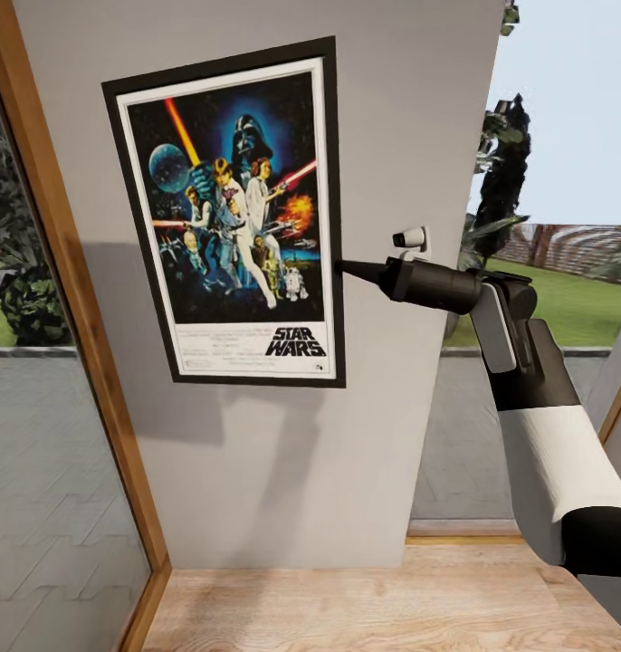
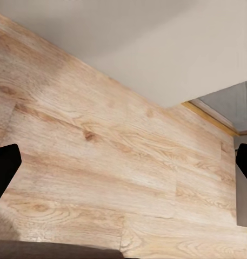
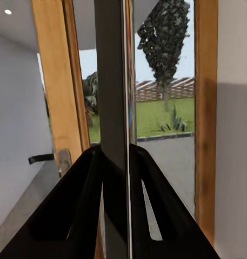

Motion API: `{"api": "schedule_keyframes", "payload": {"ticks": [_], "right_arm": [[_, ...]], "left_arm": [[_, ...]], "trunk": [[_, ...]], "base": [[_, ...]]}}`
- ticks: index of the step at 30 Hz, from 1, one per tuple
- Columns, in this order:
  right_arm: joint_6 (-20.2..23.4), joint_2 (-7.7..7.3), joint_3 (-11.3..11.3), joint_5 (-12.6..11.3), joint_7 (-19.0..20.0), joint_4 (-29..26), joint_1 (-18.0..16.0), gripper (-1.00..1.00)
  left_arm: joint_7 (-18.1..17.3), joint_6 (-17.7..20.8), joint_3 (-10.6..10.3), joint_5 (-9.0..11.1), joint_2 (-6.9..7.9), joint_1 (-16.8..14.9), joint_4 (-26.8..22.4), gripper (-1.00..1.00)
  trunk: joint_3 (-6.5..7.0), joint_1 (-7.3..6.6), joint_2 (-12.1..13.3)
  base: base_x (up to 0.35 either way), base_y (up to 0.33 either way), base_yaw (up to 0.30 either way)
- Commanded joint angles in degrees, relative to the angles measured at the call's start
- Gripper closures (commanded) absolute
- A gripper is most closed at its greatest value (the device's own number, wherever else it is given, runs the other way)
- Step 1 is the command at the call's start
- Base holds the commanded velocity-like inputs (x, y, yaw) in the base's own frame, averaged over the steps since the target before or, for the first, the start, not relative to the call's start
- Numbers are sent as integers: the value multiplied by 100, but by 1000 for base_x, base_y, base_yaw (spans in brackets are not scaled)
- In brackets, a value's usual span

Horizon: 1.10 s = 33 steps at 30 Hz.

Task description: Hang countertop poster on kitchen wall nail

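The rectangular black-framed Star Wars poster (image 1: 234,217) was held in front of the pale grey wall (image 1: 283,471), its right edge pinched edge-on by the right gripper (image 1: 342,266), apparently for hanging. The left gripper (image 2: 123,167), jaws spread, faced the wooden floor (image 2: 101,162).

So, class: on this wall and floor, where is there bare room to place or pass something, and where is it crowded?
Bare wall lies below the poster, down to the wooden floor, and in a strip between the poster and the left wooden frame. It is crowded at the poster's right edge, where the right gripper grips it.
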Motion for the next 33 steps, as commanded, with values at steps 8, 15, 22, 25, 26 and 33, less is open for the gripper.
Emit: {"api": "schedule_keyframes", "payload": {"ticks": [8, 15, 22, 25, 26, 33], "right_arm": [[7, 6, -10, -41, -11, 2, -3, 100], [-1, 3, -12, -42, -13, 2, -3, 100], [-403, -7, -80, -42, -4, 17, 27, 100], [-439, -8, -96, -43, -4, 19, 35, 100], [-443, -8, -98, -45, -4, 19, 37, 100], [-461, -9, -106, -43, -4, 22, 47, 100]], "left_arm": [[-7, -51, -48, 20, 1, -2, 5, -100], [1, -48, -48, 20, -3, -2, 5, -100], [2, -44, -48, 20, 1, -2, 5, -100], [2, -43, -48, 20, 0, -2, 5, -100], [2, -43, -48, 20, 0, -2, 5, -100], [3, -43, -48, 20, 1, -2, 5, -100]], "trunk": [[-3, 2, -4], [-3, 2, -4], [-3, 2, -4], [-3, 2, -4], [-3, 2, -4], [-3, 2, -4]], "base": [[0, 0, 0], [7, 0, 0], [19, 0, 0], [2, 0, 0], [1, 0, 0], [0, 0, 0]]}}
